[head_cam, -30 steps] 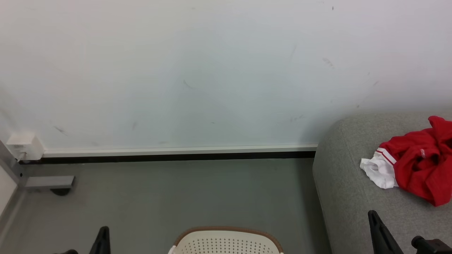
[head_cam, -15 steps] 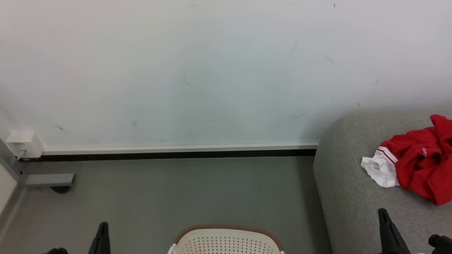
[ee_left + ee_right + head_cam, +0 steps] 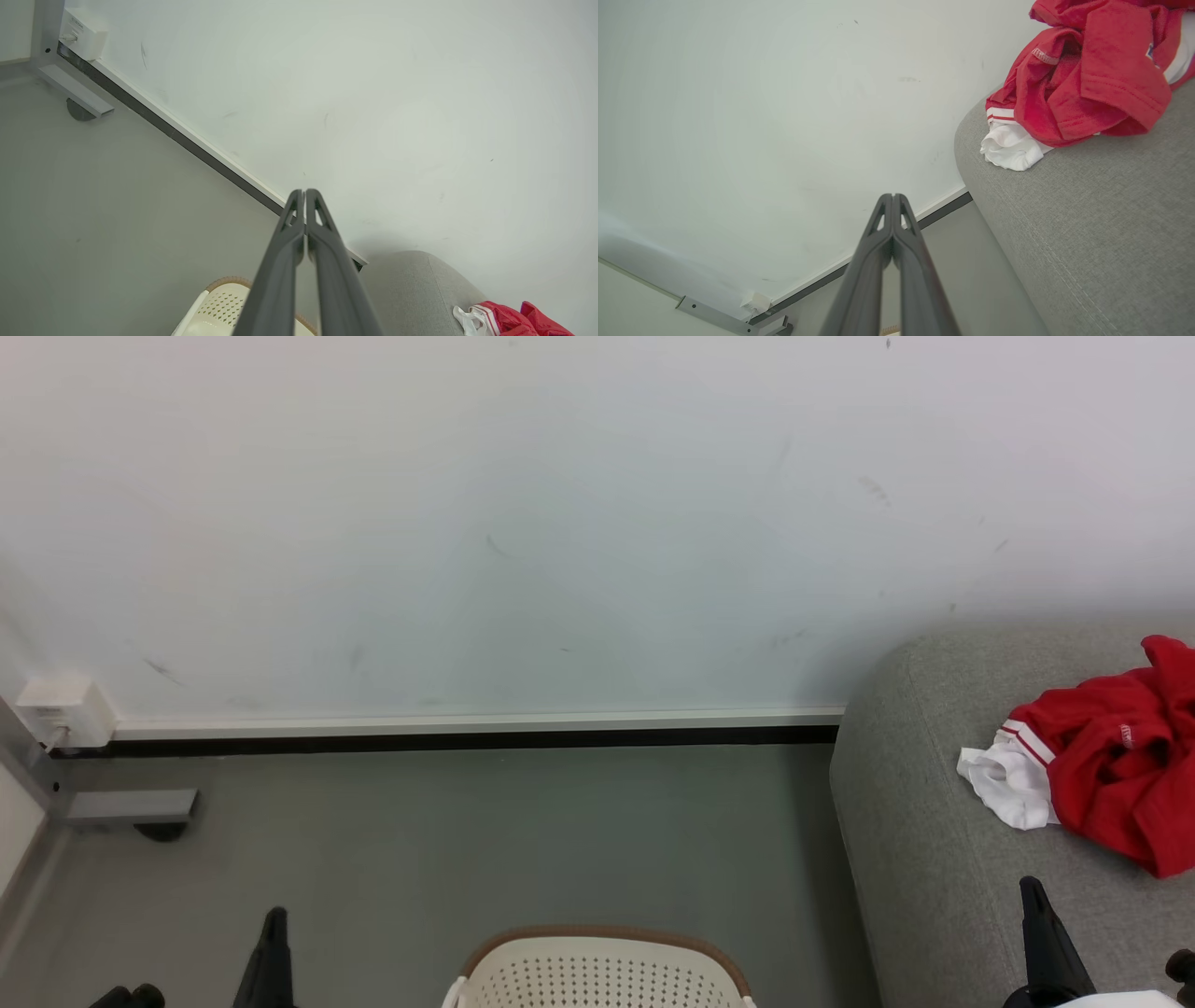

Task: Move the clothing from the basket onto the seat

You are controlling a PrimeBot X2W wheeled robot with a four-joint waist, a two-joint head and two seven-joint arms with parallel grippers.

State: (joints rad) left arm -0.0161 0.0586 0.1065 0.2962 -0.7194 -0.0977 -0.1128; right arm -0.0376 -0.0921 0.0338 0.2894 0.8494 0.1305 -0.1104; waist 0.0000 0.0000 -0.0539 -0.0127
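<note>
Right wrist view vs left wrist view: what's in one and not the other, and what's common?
Right wrist, not left: the right gripper, shut, and the seat close enough to show its stitched seam.
Left wrist, not right: the left gripper, shut, and the basket with its perforated side and brown rim.
Both: the red clothing lying on the grey seat, the white wall, the wall box and the grey floor.

Across the upper two thirds of the head view, pale white painted wall (image 3: 523,523), faintly scuffed. Beneath it, thin white skirting strip (image 3: 467,721) over black band (image 3: 467,741). Lower down, smooth grey floor (image 3: 448,840). Far left, small white plastic box (image 3: 63,711) above grey metal foot bar (image 3: 131,805).
</note>
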